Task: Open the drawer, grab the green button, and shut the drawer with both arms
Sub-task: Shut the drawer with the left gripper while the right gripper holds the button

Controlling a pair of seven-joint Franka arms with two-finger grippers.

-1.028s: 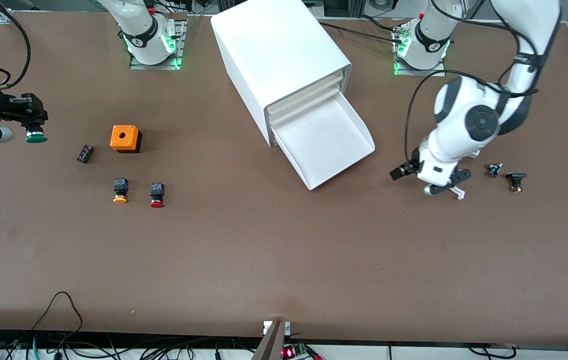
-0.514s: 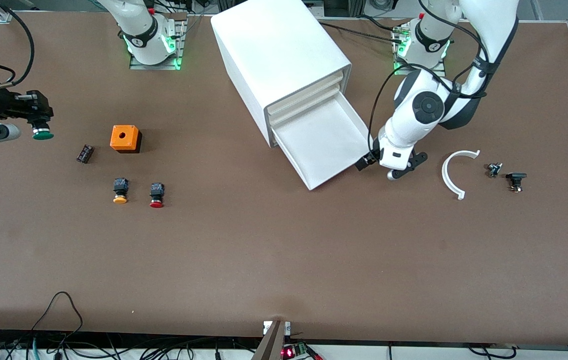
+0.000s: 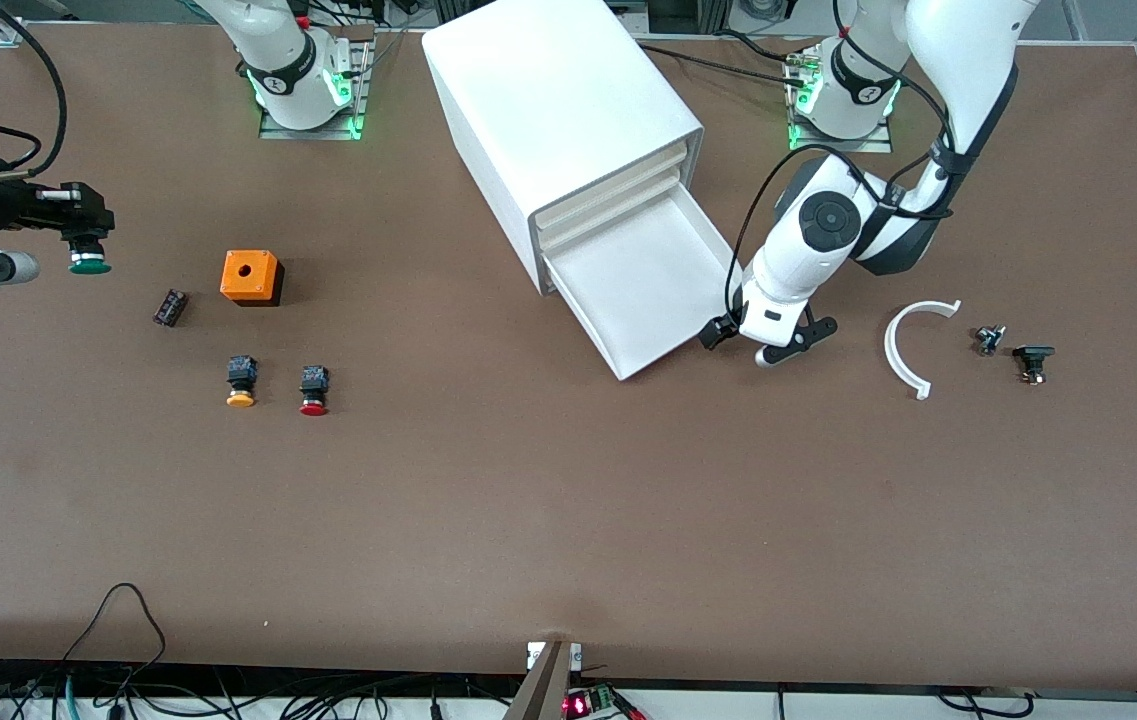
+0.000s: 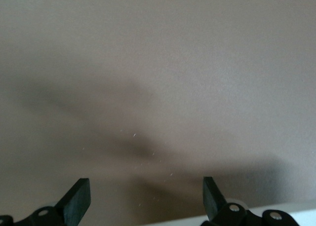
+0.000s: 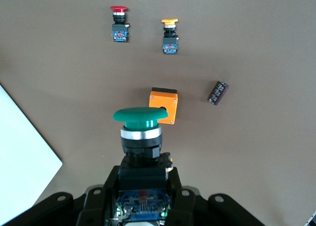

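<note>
Since the earlier frame, left gripper point(image 3: 740, 346), fingers spread, is shifting lower along the open drawer point(image 3: 650, 285) lip, centre-right; right gripper point(image 3: 88, 248) is pinching the button point(image 3: 89, 262), upper left.

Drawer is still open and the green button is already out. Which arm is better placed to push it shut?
Left, probably: its end effector sits open beside the drawer lip, while the right end effector holds the button.

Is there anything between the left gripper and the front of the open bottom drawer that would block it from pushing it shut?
Nothing visible. The left gripper, fingers open, sits right beside the drawer at its front lip, with only bare table around it.
</note>
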